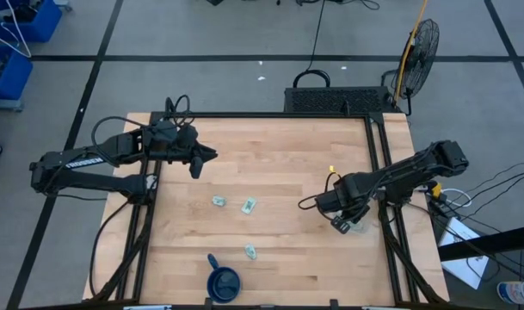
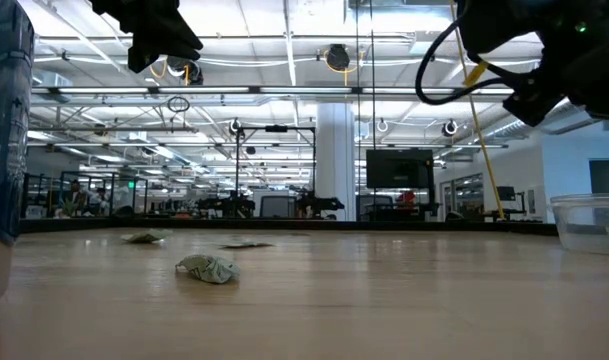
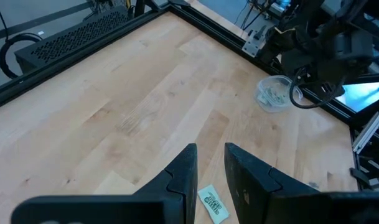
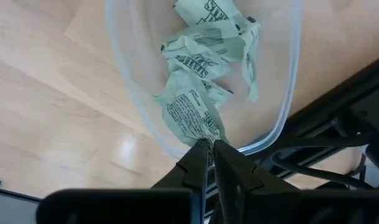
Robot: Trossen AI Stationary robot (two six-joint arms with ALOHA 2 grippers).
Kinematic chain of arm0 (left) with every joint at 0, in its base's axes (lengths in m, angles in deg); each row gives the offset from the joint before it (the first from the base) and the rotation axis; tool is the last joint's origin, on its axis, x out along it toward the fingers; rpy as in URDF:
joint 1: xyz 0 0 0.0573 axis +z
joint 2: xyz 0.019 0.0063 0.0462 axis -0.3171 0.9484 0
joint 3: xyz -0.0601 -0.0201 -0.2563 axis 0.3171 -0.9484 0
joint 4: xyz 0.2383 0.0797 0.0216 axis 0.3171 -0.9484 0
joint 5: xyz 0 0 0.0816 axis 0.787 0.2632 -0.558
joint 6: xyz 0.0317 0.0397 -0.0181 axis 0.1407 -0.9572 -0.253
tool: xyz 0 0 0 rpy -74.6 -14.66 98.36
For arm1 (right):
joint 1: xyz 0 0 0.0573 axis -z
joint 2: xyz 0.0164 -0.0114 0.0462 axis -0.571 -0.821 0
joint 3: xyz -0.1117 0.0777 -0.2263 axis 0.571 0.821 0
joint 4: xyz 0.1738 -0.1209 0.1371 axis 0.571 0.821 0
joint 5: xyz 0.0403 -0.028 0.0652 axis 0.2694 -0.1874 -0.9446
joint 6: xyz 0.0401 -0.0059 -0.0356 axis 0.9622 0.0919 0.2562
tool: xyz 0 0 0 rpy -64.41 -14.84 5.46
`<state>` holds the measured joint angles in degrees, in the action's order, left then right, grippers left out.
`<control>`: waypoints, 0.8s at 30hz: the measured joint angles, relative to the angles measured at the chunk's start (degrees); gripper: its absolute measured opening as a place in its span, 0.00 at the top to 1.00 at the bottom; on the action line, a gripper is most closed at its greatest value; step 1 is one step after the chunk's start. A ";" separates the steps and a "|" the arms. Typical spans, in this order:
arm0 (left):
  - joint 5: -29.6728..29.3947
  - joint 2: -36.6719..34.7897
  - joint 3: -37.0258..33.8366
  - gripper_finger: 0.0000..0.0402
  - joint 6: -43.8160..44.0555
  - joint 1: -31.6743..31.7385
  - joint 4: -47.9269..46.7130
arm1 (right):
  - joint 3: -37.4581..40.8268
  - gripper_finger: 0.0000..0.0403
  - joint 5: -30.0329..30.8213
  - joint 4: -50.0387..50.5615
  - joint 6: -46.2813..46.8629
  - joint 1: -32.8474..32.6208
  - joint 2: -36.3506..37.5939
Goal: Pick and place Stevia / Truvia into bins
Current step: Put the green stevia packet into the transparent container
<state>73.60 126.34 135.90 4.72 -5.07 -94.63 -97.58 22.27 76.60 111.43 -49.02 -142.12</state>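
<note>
Three pale green Stevia sachets lie flat on the wooden table (image 1: 218, 201) (image 1: 249, 205) (image 1: 251, 251); the low view shows them too (image 2: 209, 268). The clear plastic bin (image 1: 358, 227) (image 4: 282, 93) stands by the table's right edge with several sachets in it. My right gripper (image 1: 342, 222) (image 4: 209, 144) hovers over the bin, shut on one more sachet. My left gripper (image 1: 198, 164) (image 3: 210, 154) is open and raised above the table's left part, with one sachet (image 3: 214, 204) on the table below its fingers. My right gripper pinches one sachet by its end (image 4: 205, 132) between the two fingertips, coming from above. The sachet hangs below the fingers, reaching down into the bin above the sachets lying there.
A dark blue mug (image 1: 224, 281) stands near the table's near edge. A black metal frame (image 1: 378, 155) runs along the right side close to the bin. Bare wood lies between the two arms in the table's middle and far part.
</note>
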 joint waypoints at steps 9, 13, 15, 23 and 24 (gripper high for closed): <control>-0.01 0.00 0.00 0.79 -0.03 -0.01 0.04 | 0.00 0.95 0.01 -2.64 -1.58 -0.02 0.02; -0.01 0.00 0.00 0.79 -0.03 0.00 0.02 | 0.00 0.95 1.64 -5.66 -5.36 -0.04 0.02; -0.01 0.00 0.01 0.79 -0.03 0.00 0.02 | 0.00 0.95 3.02 -7.15 -6.30 -0.04 0.02; -0.01 0.00 0.02 0.79 -0.05 0.00 0.00 | 0.00 0.91 -0.08 -6.79 -3.86 0.31 0.02; -0.01 0.00 0.00 0.79 -0.05 0.00 0.00 | 0.00 0.89 -0.41 -6.63 -3.81 0.29 0.02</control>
<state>73.59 126.34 135.90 4.67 -5.07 -94.64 -97.58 21.86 69.96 107.62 -48.72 -142.10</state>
